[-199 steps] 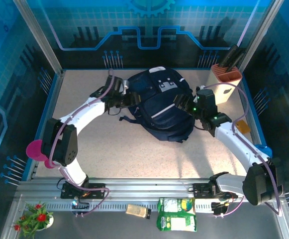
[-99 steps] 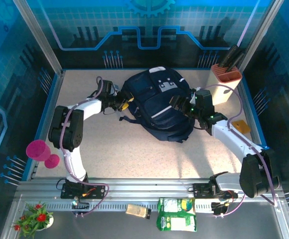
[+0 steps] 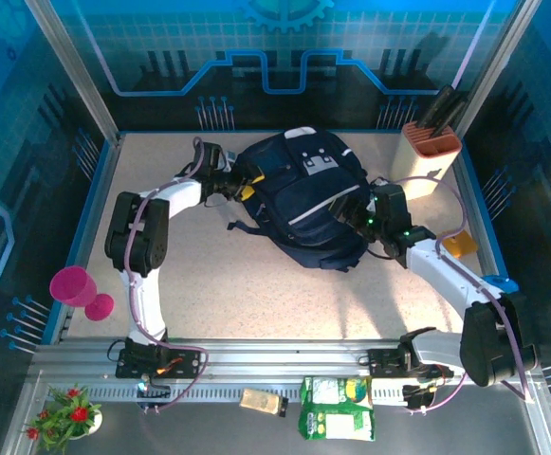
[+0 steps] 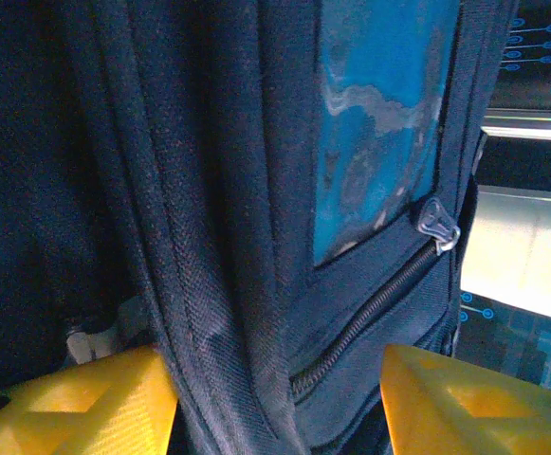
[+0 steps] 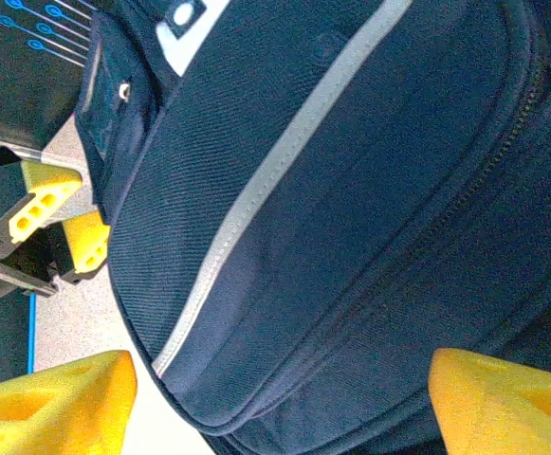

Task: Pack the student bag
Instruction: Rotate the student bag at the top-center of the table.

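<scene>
While both arms reach in from either side, the student bag (image 3: pixel 303 204) lies flat on the far middle of the surface (image 3: pixel 218 284), its grey-white patch facing up. The left claw (image 3: pixel 240 187) sits against the bag's upper left flank, about half open. A ridge of side seam runs between its yellow fingers (image 4: pixel 85 398), and I see no pinch on it. The right claw (image 3: pixel 351 216) stands wide open at the bag's right flank, holding nothing, with the bulging body and its pale stripe just ahead of it.

To my eye the step is getting the bag open, and nothing has been unzipped yet. The closed zipper (image 4: pixel 370 313) runs up to the metal pull (image 4: pixel 439 227), which sits off to one side of the left claw's gap. I would line that claw up on the pull itself, since a grip on loose fabric would only bunch the cloth. Close on the tab, then draw along the track, not across it. The right claw should press or grip the body first, or the soft bag will likely slide with the pull.
</scene>
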Robot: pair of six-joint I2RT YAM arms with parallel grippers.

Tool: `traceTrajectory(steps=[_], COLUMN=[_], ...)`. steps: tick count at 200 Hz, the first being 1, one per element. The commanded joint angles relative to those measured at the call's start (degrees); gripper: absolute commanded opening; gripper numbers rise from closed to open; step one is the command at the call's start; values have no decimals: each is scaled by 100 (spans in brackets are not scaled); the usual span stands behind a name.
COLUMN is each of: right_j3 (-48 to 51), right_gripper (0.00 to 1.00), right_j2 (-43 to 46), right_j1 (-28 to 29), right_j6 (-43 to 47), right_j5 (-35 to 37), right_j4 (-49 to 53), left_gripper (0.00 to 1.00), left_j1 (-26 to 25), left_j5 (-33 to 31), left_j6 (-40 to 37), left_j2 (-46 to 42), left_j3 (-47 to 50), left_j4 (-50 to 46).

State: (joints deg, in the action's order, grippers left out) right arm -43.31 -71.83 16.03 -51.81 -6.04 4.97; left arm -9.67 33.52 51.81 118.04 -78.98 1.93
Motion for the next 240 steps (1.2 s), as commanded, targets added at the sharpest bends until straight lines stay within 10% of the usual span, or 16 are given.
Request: traceTrajectory(steps=[1,77,148,240], right_j3=[69,-171,-1197,-3896], right_gripper=[81,80,71,65], right_j2=[133,-418,-1698,-4224], right_j1=[-72,-115,-212,-186], right_j6=[-131,-34,550,1252], right_j5=[110,-124,-705,-1658], right_j4=[211,96,-212,-293], left_gripper=[58,50,11,6], left_j1=[-57,-173,-41,221], left_j5=[154,278,152,-252], left_j6=[155,505,273,542], left_j2=[171,530,133,-1856], left_j3=[-198,-408,-135,2092], left_j4=[-149,140,-90,408])
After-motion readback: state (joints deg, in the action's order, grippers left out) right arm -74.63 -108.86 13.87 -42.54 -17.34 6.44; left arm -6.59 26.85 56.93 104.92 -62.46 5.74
